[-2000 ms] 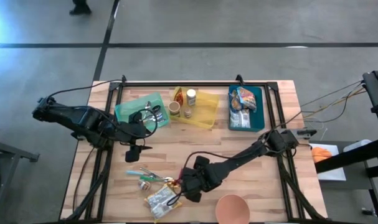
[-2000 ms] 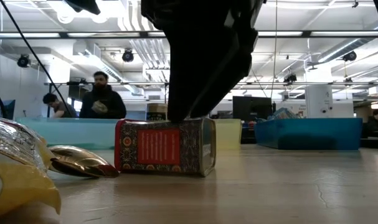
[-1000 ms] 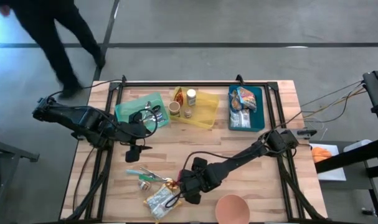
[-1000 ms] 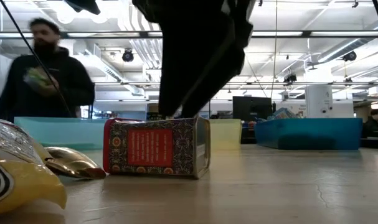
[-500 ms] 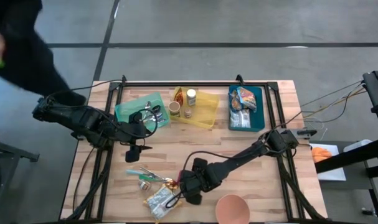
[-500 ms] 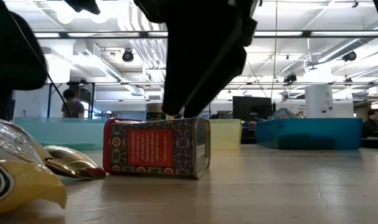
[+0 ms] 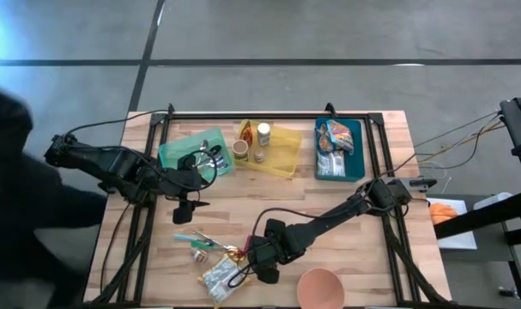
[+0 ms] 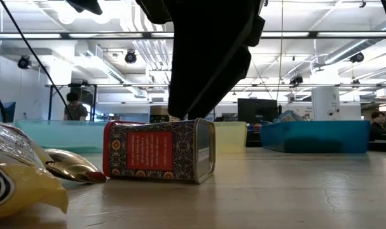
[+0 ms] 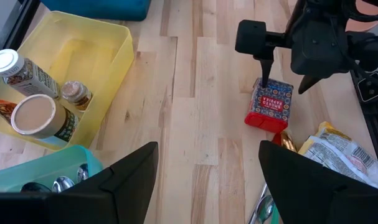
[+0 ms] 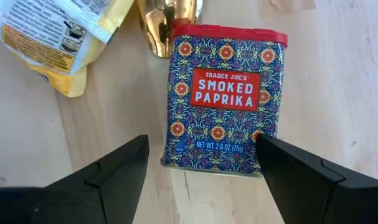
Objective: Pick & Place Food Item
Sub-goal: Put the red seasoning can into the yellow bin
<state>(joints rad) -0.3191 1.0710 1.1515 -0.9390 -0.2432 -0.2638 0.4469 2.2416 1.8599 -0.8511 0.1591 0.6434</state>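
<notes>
A blue-and-red patterned tin marked smoked paprika lies flat on its broad side near the table's front edge; the low view shows it as well. My right gripper hangs open over it, pointing steeply down, with one finger on each side of the tin's silver bottom end. In the high view the gripper covers the tin. My left gripper waits open and empty near the green bin, up off the table. My right gripper comes at the tin from above, its fingers on either side of the bottom end. One fingertip overlaps the tin's long edge, and I cannot tell whether it touches. The tin rests flat on the table.
A yellow snack bag and a gold spoon lie beside the tin's lid end. A pink bowl stands to its right. Green, yellow and blue bins line the far side. A person stands at the table's left.
My left gripper has kept still; my right gripper and the tin have shifted slightly. A person has walked along the table's left side, from the far end toward the near end.
</notes>
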